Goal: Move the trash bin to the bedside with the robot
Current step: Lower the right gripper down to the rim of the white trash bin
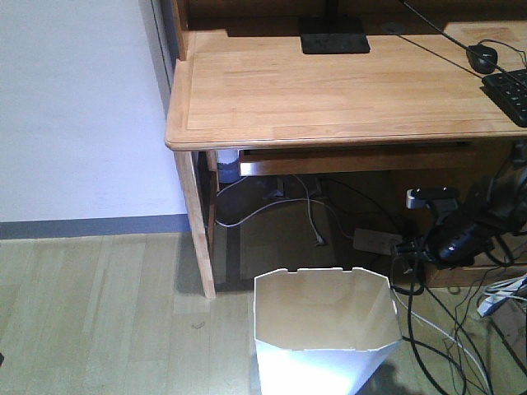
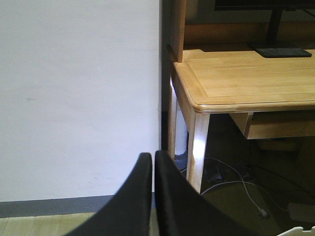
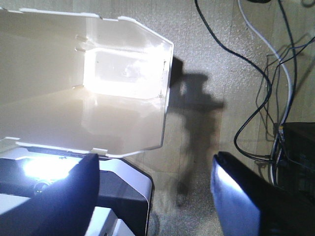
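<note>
- White wall (image 1: 82, 107) and plank floor (image 1: 90, 313) bound the room; no bed shows
- one wooden desk (image 1: 329, 90) stands just behind one upright trash bin (image 1: 325, 329) on the floor
- two grippers: right gripper (image 3: 155, 160) hangs with fingers wide apart over the bin's rim corner; left gripper (image 2: 153, 196) presses its fingers together on nothing
- not grasping yet, I judge: right fingers still open, nothing clamped, clear of several loose cables (image 1: 436, 329)

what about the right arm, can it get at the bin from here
Probably yes: the right gripper is open close beside the bin, nothing between them; the cables lie off to the side.
</note>
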Tool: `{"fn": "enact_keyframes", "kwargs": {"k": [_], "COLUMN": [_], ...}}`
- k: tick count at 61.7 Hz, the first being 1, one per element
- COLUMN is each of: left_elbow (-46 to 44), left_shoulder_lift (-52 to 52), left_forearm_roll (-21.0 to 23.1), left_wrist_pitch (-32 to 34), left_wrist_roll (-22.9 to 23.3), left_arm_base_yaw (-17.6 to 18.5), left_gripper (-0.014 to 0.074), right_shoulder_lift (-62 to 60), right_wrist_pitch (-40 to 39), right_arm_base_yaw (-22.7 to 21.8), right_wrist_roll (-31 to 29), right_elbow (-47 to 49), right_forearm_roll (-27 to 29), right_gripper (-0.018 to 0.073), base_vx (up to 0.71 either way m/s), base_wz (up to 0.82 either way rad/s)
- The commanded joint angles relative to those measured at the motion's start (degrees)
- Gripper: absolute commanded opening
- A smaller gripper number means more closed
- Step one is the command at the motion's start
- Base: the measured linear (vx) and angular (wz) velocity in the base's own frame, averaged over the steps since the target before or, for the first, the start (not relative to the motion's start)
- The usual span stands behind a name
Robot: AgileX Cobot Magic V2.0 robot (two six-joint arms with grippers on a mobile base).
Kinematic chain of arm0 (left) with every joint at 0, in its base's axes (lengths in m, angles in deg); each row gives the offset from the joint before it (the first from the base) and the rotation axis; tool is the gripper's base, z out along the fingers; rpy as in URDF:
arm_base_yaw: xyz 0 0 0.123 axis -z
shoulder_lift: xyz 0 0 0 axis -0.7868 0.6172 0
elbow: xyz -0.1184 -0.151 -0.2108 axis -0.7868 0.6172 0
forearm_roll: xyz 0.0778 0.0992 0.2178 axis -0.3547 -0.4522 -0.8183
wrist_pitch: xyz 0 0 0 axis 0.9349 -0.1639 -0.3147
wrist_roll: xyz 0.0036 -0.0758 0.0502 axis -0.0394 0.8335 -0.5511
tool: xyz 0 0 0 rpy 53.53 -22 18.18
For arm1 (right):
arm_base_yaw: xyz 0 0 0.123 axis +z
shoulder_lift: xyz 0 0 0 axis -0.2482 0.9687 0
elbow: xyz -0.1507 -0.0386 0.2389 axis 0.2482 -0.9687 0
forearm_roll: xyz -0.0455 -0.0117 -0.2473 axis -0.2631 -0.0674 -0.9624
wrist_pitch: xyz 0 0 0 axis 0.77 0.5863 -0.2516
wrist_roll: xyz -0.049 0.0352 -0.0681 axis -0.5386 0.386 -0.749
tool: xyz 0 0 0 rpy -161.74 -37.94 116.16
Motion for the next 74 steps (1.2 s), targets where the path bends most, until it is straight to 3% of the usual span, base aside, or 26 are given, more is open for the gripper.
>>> {"fn": "enact_keyframes", "kwargs": {"k": [1,24,44,74], "left_elbow": [1.1,1.1,1.1,1.1], "left_shoulder_lift": [-0.8,-0.8,-0.8,-0.8], "left_forearm_roll": [0.2,0.2,0.2,0.2], "left_wrist_pitch": [4.0,4.0,4.0,4.0], "left_wrist_roll": [0.3,0.3,0.3,0.3], "left_arm_base_yaw": [0.1,0.1,0.1,0.1], "left_gripper": [-0.0007,-0.0007,-0.0007,-0.0007], "right_shoulder_lift": [2.4,17.2,27.8,41.2], "right_wrist_pitch": [-1.7,-2.1,-4.8,0.9], "right_arm_base_yaw": [-0.3,-0.3,-0.3,-0.3], "right_wrist_roll": [-1.5,-2.3,-2.4,-2.4], "right_elbow": [3.4,13.6,19.4,34.5], "right_forearm_roll": [1.0,3.3,3.1,2.6], "right_gripper": [0.0484,0.0565,0.0565,0.0564], "base_vx": [0.00,0.00,0.00,0.00], "base_wz": [0.00,0.00,0.00,0.00]}}
